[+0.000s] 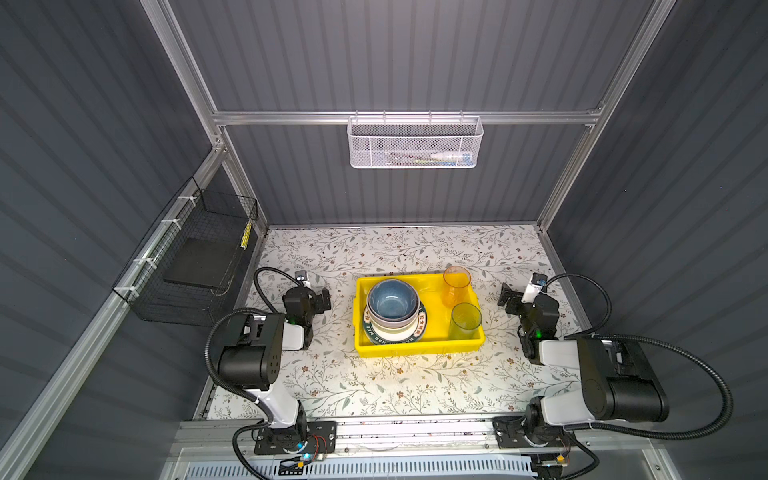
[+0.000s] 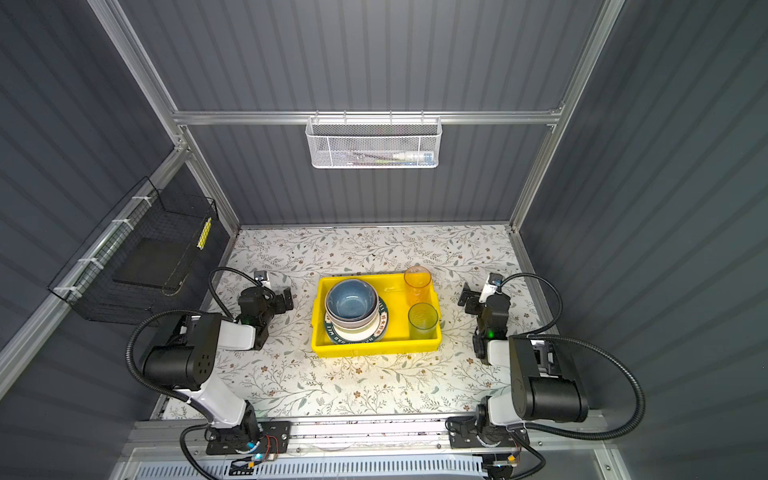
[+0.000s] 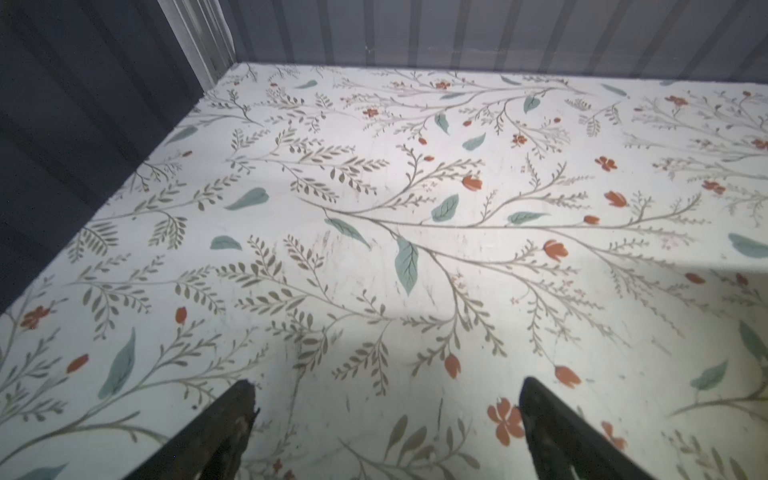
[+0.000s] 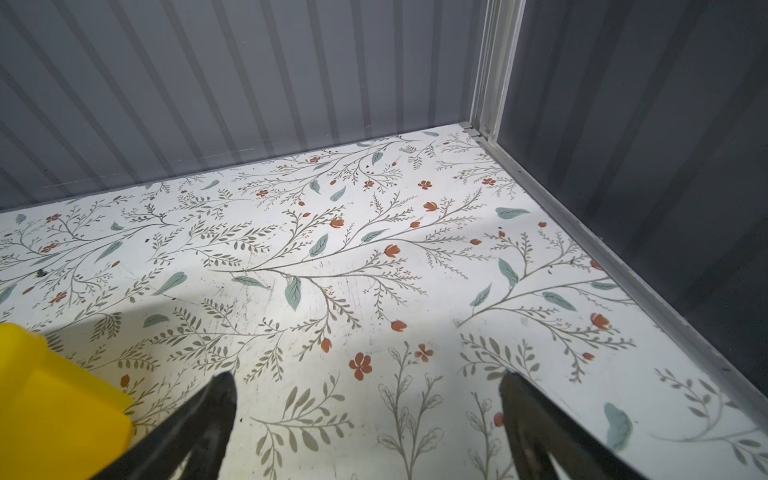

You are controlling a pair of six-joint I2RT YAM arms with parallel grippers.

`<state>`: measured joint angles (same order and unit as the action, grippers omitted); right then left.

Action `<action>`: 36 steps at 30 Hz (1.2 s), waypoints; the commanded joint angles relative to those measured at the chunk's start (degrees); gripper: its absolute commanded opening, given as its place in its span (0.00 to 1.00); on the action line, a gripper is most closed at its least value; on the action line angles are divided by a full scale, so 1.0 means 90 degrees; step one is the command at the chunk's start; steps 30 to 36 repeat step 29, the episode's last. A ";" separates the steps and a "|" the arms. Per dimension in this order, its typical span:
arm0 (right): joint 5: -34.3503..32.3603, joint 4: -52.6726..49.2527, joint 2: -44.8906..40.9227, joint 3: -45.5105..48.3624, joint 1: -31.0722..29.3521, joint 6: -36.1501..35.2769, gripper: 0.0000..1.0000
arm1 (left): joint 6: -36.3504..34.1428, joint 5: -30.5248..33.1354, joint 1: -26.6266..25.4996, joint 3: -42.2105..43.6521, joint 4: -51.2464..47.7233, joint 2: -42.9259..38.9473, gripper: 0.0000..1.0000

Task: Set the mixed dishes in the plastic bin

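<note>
The yellow plastic bin [image 1: 415, 350] [image 2: 374, 348] sits mid-table in both top views. Inside it on the left, stacked bowls topped by a blue bowl [image 1: 392, 300] [image 2: 351, 302] rest on plates; the green lettered rim [image 1: 420, 328] [image 2: 383, 322] shows underneath. On its right stand an orange-tinted translucent tumbler [image 1: 456, 286] [image 2: 417, 284] and a greenish one [image 1: 465, 321] [image 2: 422, 321]. My left gripper [image 1: 322, 300] [image 2: 286, 297] [image 3: 387, 384] is open and empty, left of the bin. My right gripper [image 1: 509, 297] [image 2: 467, 296] [image 4: 366, 377] is open and empty, right of it, with the bin's corner [image 4: 50, 407] beside it.
A floral cover [image 1: 374, 382] lies over the table. A white mesh basket [image 1: 415, 143] hangs on the back wall. A black wire basket [image 1: 187, 262] holding a dark slab hangs on the left wall. Grey walls enclose three sides.
</note>
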<state>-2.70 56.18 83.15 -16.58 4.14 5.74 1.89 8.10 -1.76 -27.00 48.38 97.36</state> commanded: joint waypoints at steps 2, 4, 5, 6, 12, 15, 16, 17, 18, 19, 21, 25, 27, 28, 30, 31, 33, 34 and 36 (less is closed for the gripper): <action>0.0026 0.0173 0.0015 -0.0087 0.0028 -0.0072 0.99 | -0.0143 -0.0118 0.0020 0.0078 0.0568 0.0097 1.00; 0.0026 0.0164 -0.0002 -0.0083 0.0028 -0.0081 0.99 | -0.0142 -0.0128 0.0019 0.0098 0.0702 0.0127 1.00; 0.0024 0.0173 0.0006 -0.0082 0.0028 -0.0074 0.99 | -0.0133 -0.0128 0.0020 0.0092 0.0627 0.0112 1.00; 0.0026 0.0173 -0.0001 -0.0082 0.0026 -0.0072 0.99 | -0.0141 -0.0121 0.0020 0.0089 0.0638 0.0110 1.00; 0.0028 0.0190 -0.0007 -0.0065 0.0020 -0.0081 0.99 | -0.0149 -0.0109 0.0020 0.0090 0.0660 0.0120 1.00; 0.0204 0.0472 0.0004 0.0082 0.0016 -0.0153 0.99 | -0.0151 -0.0114 0.0020 0.0092 0.0660 0.0117 1.00; 0.0267 0.0523 0.0001 0.0101 0.0018 -0.0177 0.99 | -0.0152 -0.0109 0.0017 0.0090 0.0660 0.0118 1.00; 0.0274 0.0516 -0.0002 0.0104 0.0018 -0.0187 0.99 | -0.0151 -0.0109 0.0020 0.0085 0.0660 0.0115 1.00; 0.0272 0.0515 -0.0002 0.0104 0.0018 -0.0179 0.99 | -0.0151 -0.0111 0.0020 0.0089 0.0660 0.0117 1.00; 0.0263 0.0508 0.0008 0.0094 0.0018 -0.0179 0.99 | -0.0151 -0.0109 0.0020 0.0085 0.0660 0.0119 1.00; 0.0258 0.0439 -0.0007 0.0065 0.0018 -0.0170 0.99 | -0.0152 -0.0114 0.0020 0.0090 0.0655 0.0120 1.00; 0.0156 0.0416 0.0026 0.0034 0.0018 -0.0147 0.99 | -0.0151 -0.0109 0.0020 0.0090 0.0658 0.0119 1.00; -0.0124 0.0039 0.0012 -0.0160 -0.0019 -0.0080 0.99 | -0.0149 -0.0112 0.0020 0.0085 0.0657 0.0119 1.00; -0.0205 -0.0009 -0.0011 -0.0156 -0.0078 -0.0121 0.99 | -0.0153 -0.0110 0.0020 0.0090 0.0657 0.0117 1.00; -0.0206 0.0079 0.0008 -0.0134 -0.0079 -0.0130 0.99 | -0.0152 -0.0109 0.0020 0.0095 0.0651 0.0119 1.00; -0.0206 0.0079 0.0008 -0.0134 -0.0079 -0.0130 0.99 | -0.0152 -0.0109 0.0020 0.0095 0.0651 0.0119 1.00; -0.0206 0.0079 0.0008 -0.0134 -0.0079 -0.0130 0.99 | -0.0152 -0.0109 0.0020 0.0095 0.0651 0.0119 1.00; -0.0206 0.0079 0.0008 -0.0134 -0.0079 -0.0130 0.99 | -0.0152 -0.0109 0.0020 0.0095 0.0651 0.0119 1.00; -0.0206 0.0079 0.0008 -0.0134 -0.0079 -0.0130 0.99 | -0.0152 -0.0109 0.0020 0.0095 0.0651 0.0119 1.00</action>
